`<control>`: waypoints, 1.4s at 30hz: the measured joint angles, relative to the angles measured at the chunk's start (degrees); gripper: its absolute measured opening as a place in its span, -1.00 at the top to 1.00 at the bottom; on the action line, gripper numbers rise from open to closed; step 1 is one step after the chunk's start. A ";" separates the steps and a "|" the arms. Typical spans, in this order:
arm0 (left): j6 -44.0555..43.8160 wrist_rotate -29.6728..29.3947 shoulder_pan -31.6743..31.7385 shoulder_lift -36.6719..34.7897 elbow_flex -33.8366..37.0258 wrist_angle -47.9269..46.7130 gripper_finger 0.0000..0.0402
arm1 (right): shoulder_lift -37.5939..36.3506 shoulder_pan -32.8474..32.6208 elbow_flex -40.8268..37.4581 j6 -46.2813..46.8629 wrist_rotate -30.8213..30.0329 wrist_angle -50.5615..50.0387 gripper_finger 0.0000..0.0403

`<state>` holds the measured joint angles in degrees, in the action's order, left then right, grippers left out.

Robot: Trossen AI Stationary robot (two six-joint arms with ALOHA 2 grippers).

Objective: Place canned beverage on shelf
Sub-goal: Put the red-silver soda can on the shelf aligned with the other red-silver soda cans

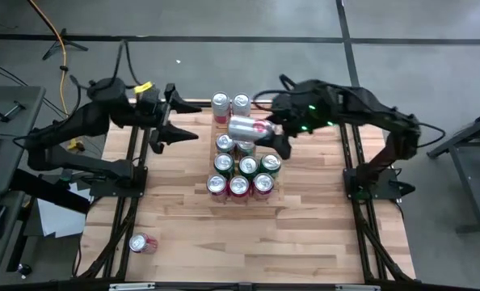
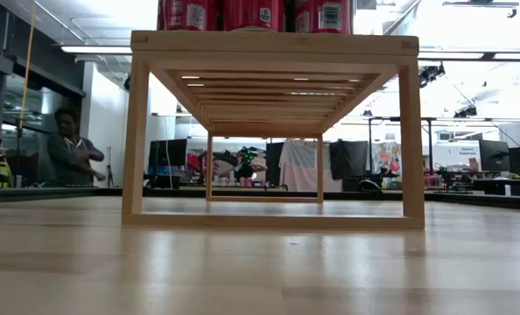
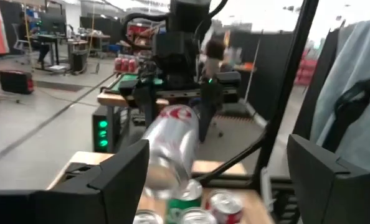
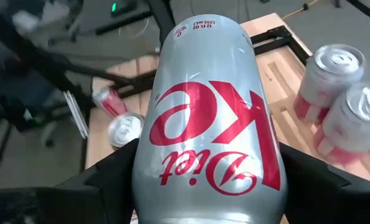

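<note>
The shelf (image 1: 242, 153) sits mid-table, slightly above centre of the high view, with broad bare tabletop (image 1: 305, 234) across the lower half of the frame and open strips to either side before the black frame rails. The right gripper (image 1: 266, 134) is clamped around a silver Diet Coke can (image 1: 246, 128), holding it above the shelf's upper-middle rows; the can lies on its side, long axis running left to right across the frame, one end pointing toward the left arm. In the right wrist view the can (image 4: 210, 118) fills the space between the dark fingers. The left gripper (image 1: 183, 121) hangs just left of the shelf, jaws spread wide and empty, apart from the can. Count on the shelf: ten upright cans — two at the top, one silver and one half hidden under the held can, three green-topped, three red in the bottom row. One more red can (image 1: 141, 243) stands upright near the lower-left table edge. The low view shows the shelf (image 2: 273, 131) from the front, open underneath.
</note>
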<state>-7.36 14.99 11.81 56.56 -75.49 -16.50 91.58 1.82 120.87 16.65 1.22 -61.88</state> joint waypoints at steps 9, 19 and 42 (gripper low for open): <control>4.82 0.22 3.73 7.25 -6.28 -6.66 -0.43 | 9.12 3.26 8.55 -16.46 3.80 -0.88 -0.42; 2.95 1.56 3.95 11.34 -6.28 -6.27 -0.43 | 10.87 3.46 11.59 -25.14 0.18 2.55 -0.42; 8.92 4.66 3.98 13.80 -6.07 2.73 -0.43 | 10.46 4.21 11.66 -28.07 -2.23 12.67 -0.42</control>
<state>1.56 19.65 15.79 70.35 -81.56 -13.77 102.04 6.03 132.53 -11.42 -1.01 -49.21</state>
